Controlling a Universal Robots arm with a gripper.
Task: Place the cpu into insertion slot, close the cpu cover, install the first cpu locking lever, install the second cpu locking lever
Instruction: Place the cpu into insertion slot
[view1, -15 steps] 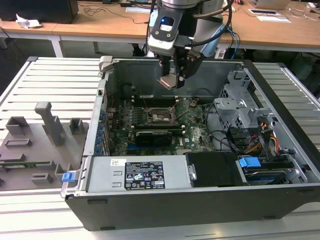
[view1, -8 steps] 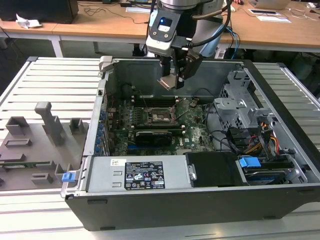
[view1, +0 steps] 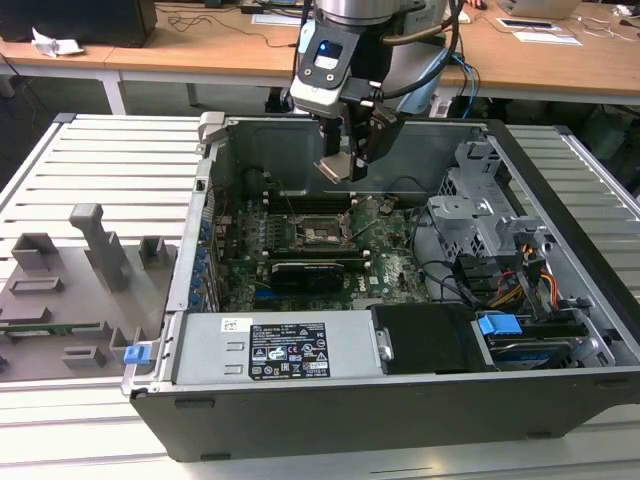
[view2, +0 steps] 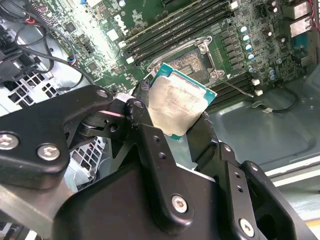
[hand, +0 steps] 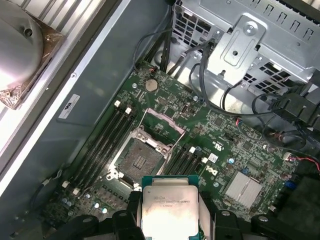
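cpu (hand: 170, 205): held clear above the board, over the open case, not yet in the slot; from the exterior view it looks tilted rather than flat.
why held so: the fingers grip two opposite edges, which I judge leaves the faces untouched and the chip free to go down into the socket.
cpu look: small flat square; in the first wrist view a silver-grey metal face with print and a thin green rim; in the second wrist view a pale, dull face (view2: 180, 105), also edged in green.
pincer (hand: 170, 212): closed on the cpu's edges, black fingers on either side.
slot (hand: 141, 161): bare dark square socket, near the chip, nothing in it.
cover (hand: 179, 131): seems swung back off the slot, leaving it open for the chip.
board (hand: 225, 145): green, with long memory slots (hand: 102, 135) flanking the socket.
case (view1: 300, 420): lies open on its side on the slatted grey worktop (view1: 110, 160).
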